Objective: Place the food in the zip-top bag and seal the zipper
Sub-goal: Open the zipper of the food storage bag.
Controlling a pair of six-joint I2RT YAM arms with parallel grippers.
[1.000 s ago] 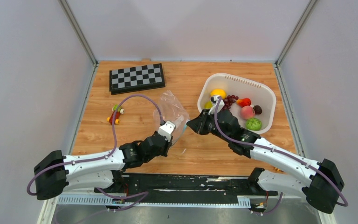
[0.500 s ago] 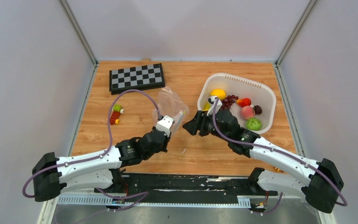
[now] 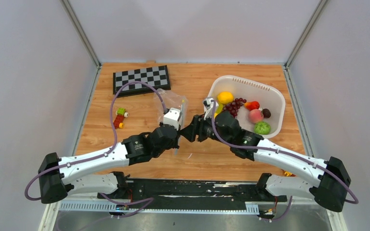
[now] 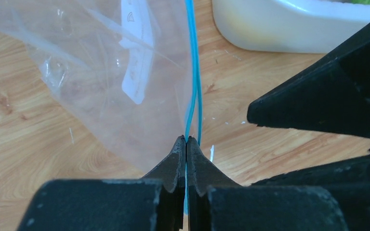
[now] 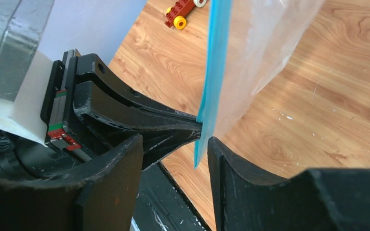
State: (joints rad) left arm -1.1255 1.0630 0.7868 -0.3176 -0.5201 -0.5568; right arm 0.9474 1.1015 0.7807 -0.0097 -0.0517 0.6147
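**Bag's pinched by the zipper, nothing in it yet**

Starting on the left, the red-yellow-green toy blocks and the black-and-white checkerboard just sit on the wooden table. Neither is part of my job.

My left gripper is clamped fully closed on the thin teal-blue zipper strip of the clear crinkly zip-top bag. That holds the mouth edge up on end. I reckon that's the point: with one end pinned, the other hand has something taut to work against. I can't tell whether the bag's far end touches the wood.

Just beside it, my right gripper has its jaws parted and holds nothing. It has both fingers to the right of that same strip, close to the left fingertips. My guess is it's lined up to grab a lip and pull the mouth open.

Over on the right, the small plastic food is well apart from the bag. The yellow lemon, purple grapes and pink peach all lie in the white perforated plastic basket. The bag looks empty, so filling hasn't begun.
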